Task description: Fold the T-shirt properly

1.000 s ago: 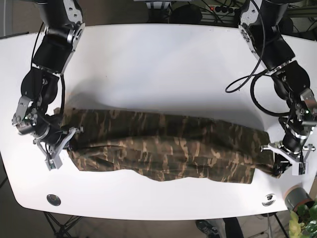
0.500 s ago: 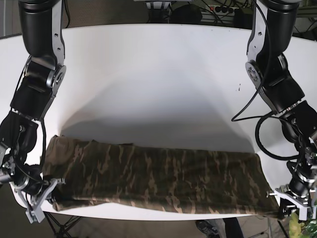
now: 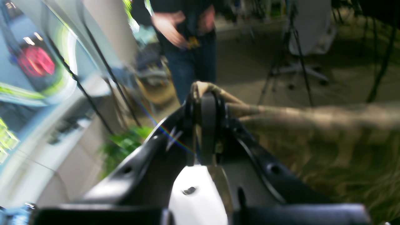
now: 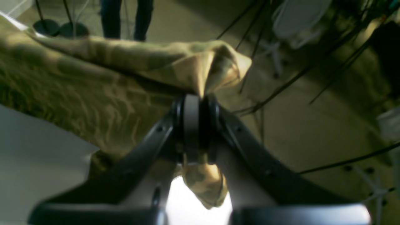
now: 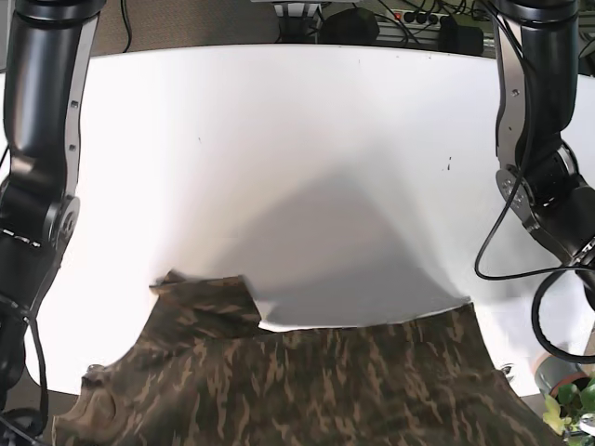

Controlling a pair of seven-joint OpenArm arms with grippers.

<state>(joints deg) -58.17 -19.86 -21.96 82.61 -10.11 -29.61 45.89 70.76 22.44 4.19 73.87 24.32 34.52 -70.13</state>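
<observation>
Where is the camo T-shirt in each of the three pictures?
Base: camo T-shirt along the bottom edge, hanging past the white table.
Left wrist: right side, stretching from the closed jaws of the left gripper.
Right wrist: upper left, bunched in the right gripper.
Shared landmark: the T-shirt's camouflage cloth.

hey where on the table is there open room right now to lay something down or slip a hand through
The white table is bare from its far edge down to the camouflage T-shirt, between both arm columns. The near edge is crowded: the shirt spans it, pinched by the left tool and right tool.
</observation>
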